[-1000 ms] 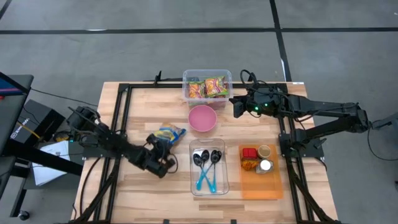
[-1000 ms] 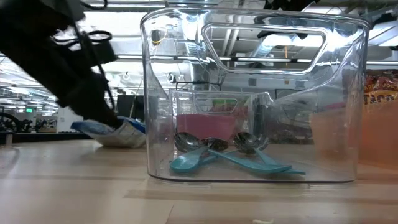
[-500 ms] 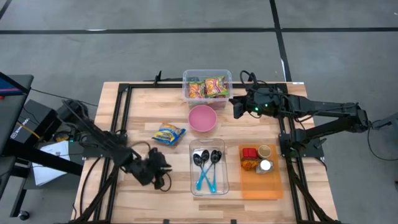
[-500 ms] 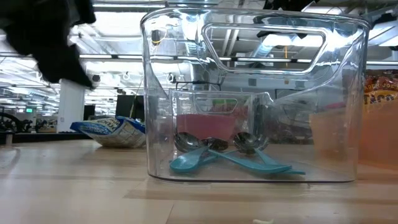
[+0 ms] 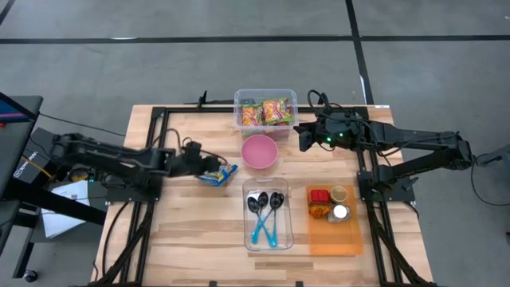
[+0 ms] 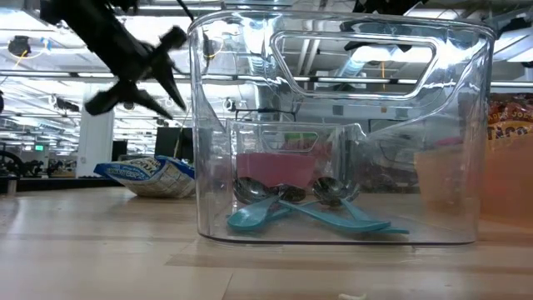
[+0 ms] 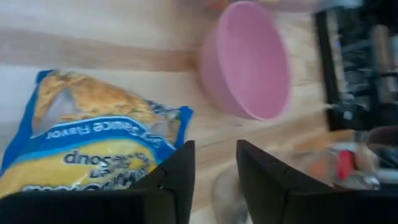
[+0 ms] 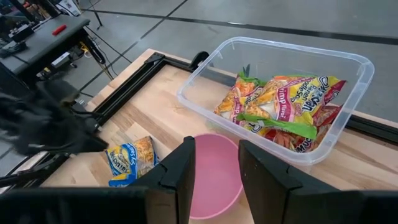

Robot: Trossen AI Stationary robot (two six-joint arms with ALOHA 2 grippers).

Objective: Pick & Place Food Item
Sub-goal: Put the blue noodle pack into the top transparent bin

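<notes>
Two dark arms work over the tabletop: the left gripper (image 5: 209,166), fingers slightly apart and holding nothing, hovers just over the blue noodle packet (image 5: 219,171) lying beside the pink bowl (image 5: 260,151), while the right gripper (image 5: 303,137), fingers likewise parted and empty, waits near the far edge.

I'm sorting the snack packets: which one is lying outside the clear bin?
The blue and yellow soup packet, flat on the wooden table beside the pink bowl; the orange and green packets sit inside the clear plastic bin.
</notes>
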